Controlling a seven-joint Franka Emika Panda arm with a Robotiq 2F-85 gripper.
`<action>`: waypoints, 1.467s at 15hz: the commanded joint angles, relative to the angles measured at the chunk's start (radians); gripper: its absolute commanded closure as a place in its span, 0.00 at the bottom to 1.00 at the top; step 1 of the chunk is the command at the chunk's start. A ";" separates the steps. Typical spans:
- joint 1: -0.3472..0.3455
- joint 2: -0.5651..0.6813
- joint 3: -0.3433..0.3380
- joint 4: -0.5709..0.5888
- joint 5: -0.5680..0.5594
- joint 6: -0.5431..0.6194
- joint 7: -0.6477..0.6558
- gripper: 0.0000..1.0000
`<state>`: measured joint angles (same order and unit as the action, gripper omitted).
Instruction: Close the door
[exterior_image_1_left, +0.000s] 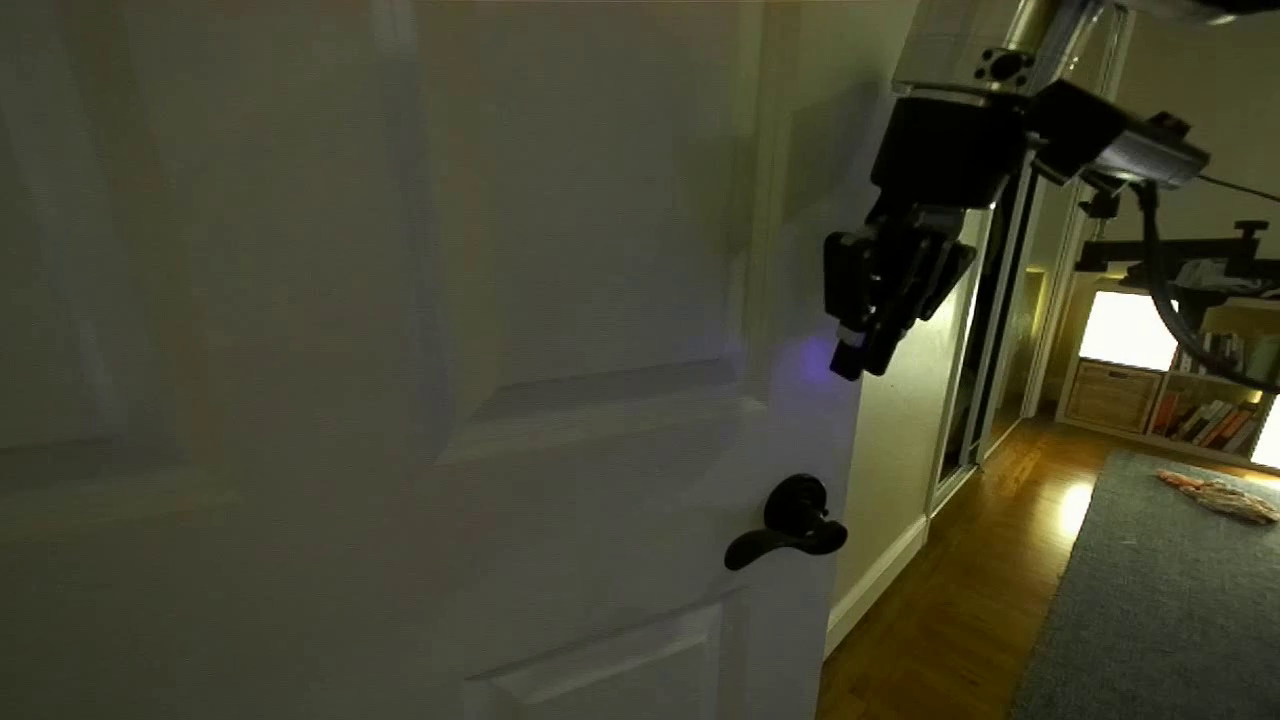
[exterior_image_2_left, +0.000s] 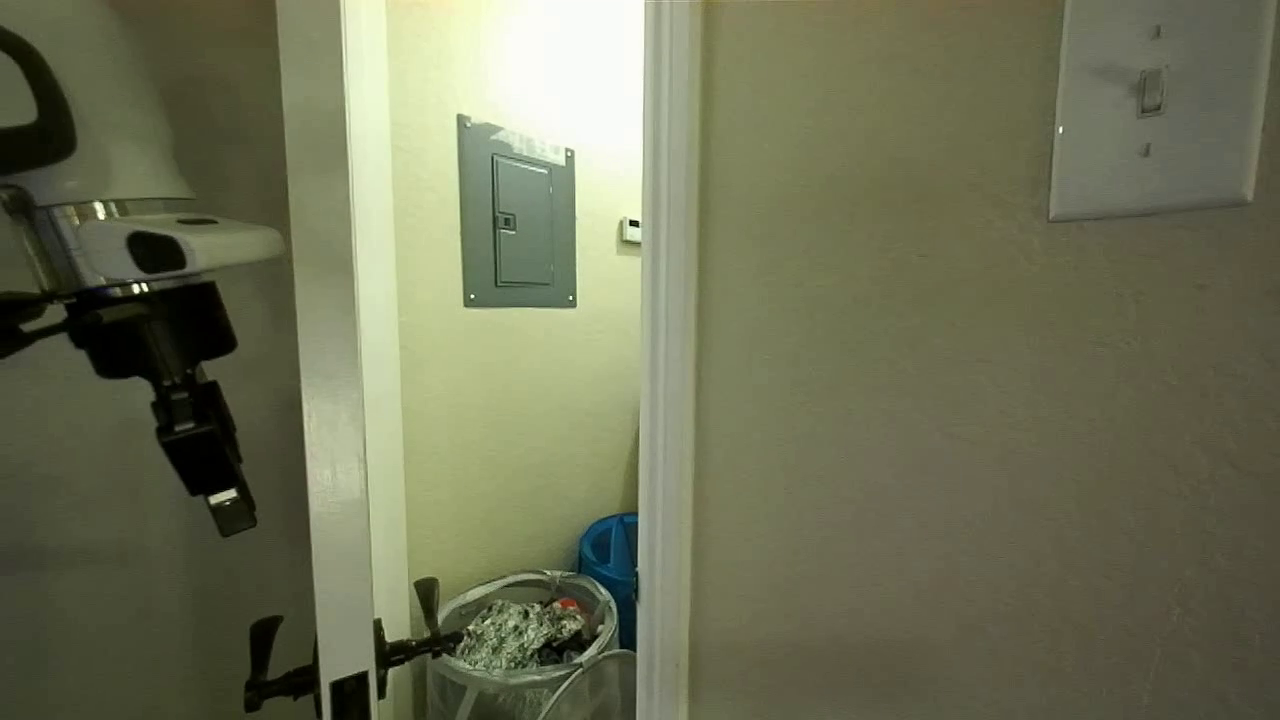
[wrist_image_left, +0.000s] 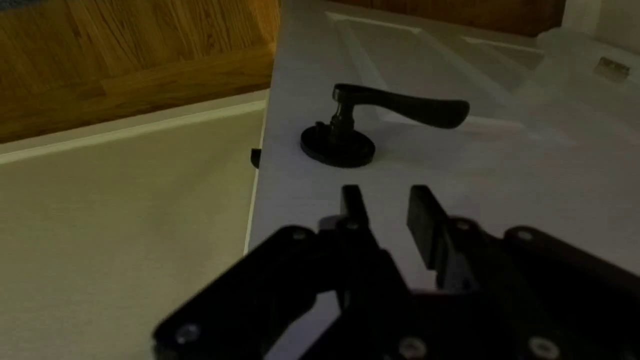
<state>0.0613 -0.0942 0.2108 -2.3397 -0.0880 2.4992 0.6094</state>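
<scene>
The white paneled door (exterior_image_1_left: 600, 250) fills most of an exterior view. In an exterior view its edge (exterior_image_2_left: 325, 350) shows apart from the frame, so it stands ajar. Its black lever handle (exterior_image_1_left: 790, 542) also shows in an exterior view (exterior_image_2_left: 285, 685) and in the wrist view (wrist_image_left: 415, 104). My gripper (exterior_image_1_left: 853, 362) hangs above the handle, on the handle side of the door; it also shows in an exterior view (exterior_image_2_left: 232, 510). In the wrist view my gripper (wrist_image_left: 386, 210) has its fingers apart with nothing between them. I cannot tell whether it touches the door.
The white door frame (exterior_image_2_left: 668, 350) stands right of the gap. Behind the gap are a mesh laundry basket (exterior_image_2_left: 465, 695), a blue bin (exterior_image_2_left: 608, 575) and a grey electrical panel (exterior_image_2_left: 520, 215). A shelf (exterior_image_1_left: 1085, 425) and a grey rug (exterior_image_1_left: 1150, 600) lie beyond the door.
</scene>
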 joint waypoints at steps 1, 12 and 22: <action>-0.008 0.018 -0.011 0.018 -0.136 0.069 0.152 0.94; -0.041 0.163 -0.059 0.181 -0.603 0.183 0.557 0.94; -0.028 0.374 -0.116 0.456 -0.746 0.188 0.617 0.95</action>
<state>0.0292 0.2187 0.1097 -1.9559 -0.7955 2.6570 1.1926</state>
